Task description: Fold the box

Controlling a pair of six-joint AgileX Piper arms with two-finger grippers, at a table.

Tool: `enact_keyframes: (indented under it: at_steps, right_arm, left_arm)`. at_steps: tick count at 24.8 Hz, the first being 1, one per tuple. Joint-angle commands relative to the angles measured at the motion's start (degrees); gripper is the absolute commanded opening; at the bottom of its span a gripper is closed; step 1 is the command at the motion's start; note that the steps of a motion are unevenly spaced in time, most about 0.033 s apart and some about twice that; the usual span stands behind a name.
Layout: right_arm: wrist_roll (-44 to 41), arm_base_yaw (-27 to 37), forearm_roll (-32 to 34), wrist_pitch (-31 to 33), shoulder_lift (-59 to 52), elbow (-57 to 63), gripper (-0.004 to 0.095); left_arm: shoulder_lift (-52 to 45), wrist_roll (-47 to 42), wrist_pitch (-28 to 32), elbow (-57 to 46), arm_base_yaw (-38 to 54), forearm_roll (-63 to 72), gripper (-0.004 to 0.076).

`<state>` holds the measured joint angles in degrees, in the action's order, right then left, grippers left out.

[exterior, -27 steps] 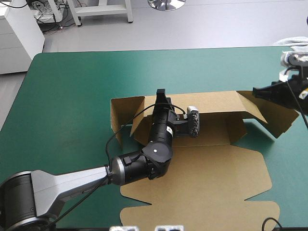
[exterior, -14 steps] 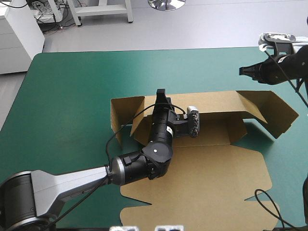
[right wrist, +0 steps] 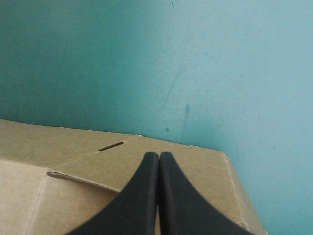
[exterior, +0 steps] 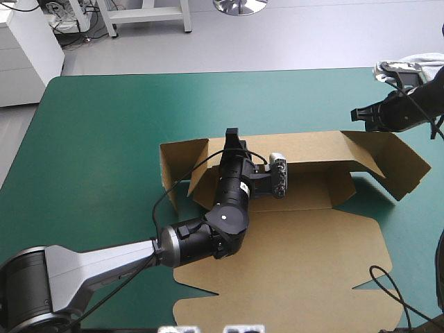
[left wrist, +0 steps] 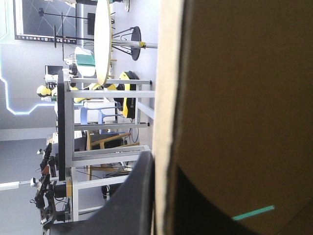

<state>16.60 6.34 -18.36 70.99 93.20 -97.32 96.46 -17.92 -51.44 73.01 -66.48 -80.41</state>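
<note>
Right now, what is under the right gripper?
The box: its brown board, with a slot, lies below the shut right gripper, the teal-green cover beyond it. Whatever is beneath that board is covered.

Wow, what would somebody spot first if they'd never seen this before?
Probably the big brown box, a cut sheet lying mid-table on the teal-green cover with its far wall stood up. Next, the left gripper pinching that wall's top edge, and the right gripper, shut and empty, above the box's right end.
</note>
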Motion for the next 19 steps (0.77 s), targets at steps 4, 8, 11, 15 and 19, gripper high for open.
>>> enact_keyframes:
  at_steps: [4,8,11,15,19]
  right_arm:
    - [1.6,0.4,-1.1,0.8,-3.0,4.5,-0.0019]
    - [4.4,0.4,-1.7,-0.6,-5.1,9.3,-0.0019]
    - [5.6,0.4,-3.2,-0.9,-6.0,10.4,-0.0019]
    - [8.1,0.4,-7.9,-4.1,-8.1,13.9,-0.0019]
    - [11.2,0.4,-10.5,-8.7,-11.0,20.1,-0.0019]
  left_arm:
    - [-3.0,-0.9,-2.6,1.4,-0.4,-2.6,-0.0010]
    - [-3.0,-0.9,-2.6,1.4,-0.4,-2.6,-0.0010]
    - [-2.9,-0.5,-1.0,1.4,-0.4,-2.6,-0.0010]
    - [-1.5,3.2,-0.1,1.4,-0.4,-1.6,-0.0010]
    - [0.8,6.9,-1.2,1.4,-0.4,0.2,-0.0010]
